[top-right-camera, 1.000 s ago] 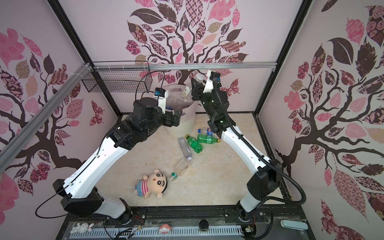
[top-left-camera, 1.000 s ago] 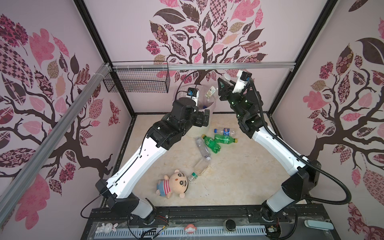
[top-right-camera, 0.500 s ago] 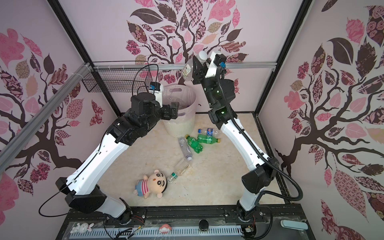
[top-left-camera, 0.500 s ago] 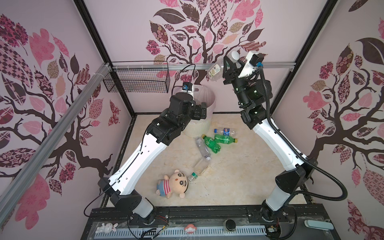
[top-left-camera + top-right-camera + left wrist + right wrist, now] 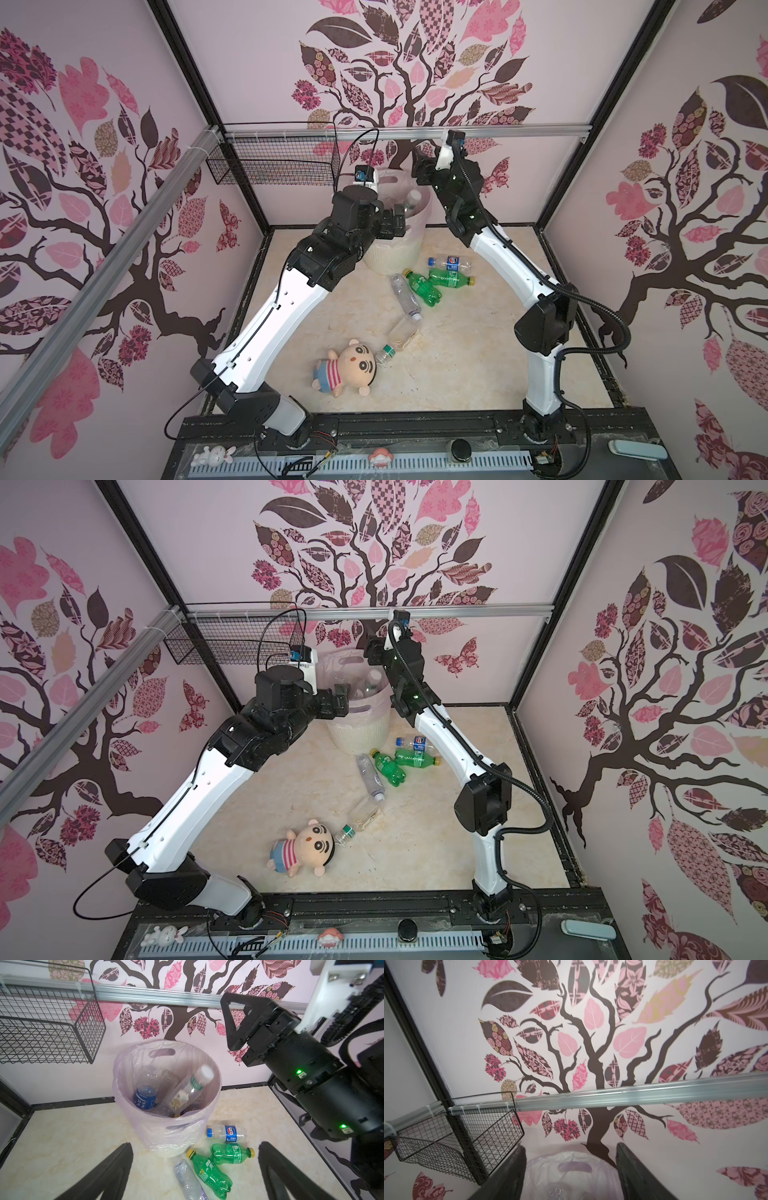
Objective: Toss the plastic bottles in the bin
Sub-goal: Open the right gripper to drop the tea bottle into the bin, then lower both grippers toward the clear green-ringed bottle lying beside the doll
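The cream bin [image 5: 395, 253] [image 5: 359, 735] [image 5: 166, 1136] with its pink bag stands at the back wall and holds several plastic bottles. A clear bottle with a white cap [image 5: 191, 1088] [image 5: 411, 199] lies tilted inside it, its cap blurred. My right gripper [image 5: 419, 169] [image 5: 371, 650] [image 5: 571, 1159] hangs open above the far rim, with nothing between its fingers. My left gripper [image 5: 398, 222] [image 5: 341, 700] [image 5: 195, 1167] is open beside the bin's near rim. On the floor lie two green bottles [image 5: 451, 278] [image 5: 422, 289], a blue-labelled one [image 5: 451, 262] and two clear ones [image 5: 405, 296] [image 5: 399, 336].
A plush doll in a striped shirt [image 5: 349, 370] lies on the floor toward the front. A black wire basket [image 5: 278, 166] [image 5: 47, 1028] hangs on the back rail left of the bin. Patterned walls close in three sides.
My right gripper held a clear bottle high over the bin; it has opened and come down a little, and the bottle has dropped into the bin. The left arm barely shifted.
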Available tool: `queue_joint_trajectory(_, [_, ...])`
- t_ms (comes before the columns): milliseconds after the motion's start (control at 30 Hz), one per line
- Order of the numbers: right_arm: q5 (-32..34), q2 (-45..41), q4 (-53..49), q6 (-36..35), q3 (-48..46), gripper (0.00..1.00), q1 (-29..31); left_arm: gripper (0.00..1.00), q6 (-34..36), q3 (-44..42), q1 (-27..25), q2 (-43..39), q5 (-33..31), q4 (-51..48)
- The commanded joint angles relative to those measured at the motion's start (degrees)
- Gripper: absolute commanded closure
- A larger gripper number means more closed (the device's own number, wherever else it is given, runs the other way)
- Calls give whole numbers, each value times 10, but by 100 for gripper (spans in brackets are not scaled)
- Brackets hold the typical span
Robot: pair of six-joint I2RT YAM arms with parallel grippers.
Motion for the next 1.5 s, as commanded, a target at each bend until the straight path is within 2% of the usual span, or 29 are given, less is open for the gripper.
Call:
queue_joint_trajectory(0, [19,-15,9,-9,25,25,-2,3,-12,-15,4,-16,9,10])
queue_joint_trajectory(567, [16,-47,-6,-7,21,14,-2,3,-35,-20,4,-20,20,-3])
queue_joint_trajectory(833, [24,-82,-19,-11,-8,0,-2,3,-66,-40,4,-34,19,-9])
queue_joint_trajectory(1100, [44,-161,-29,-20,-107,1,-2,3,-120,-80,4,-48,20,-24])
queue_joint_trajectory(1467, [65,-298,-102,15,-288,0,-2,3,-176,-126,4,-44,88,-72])
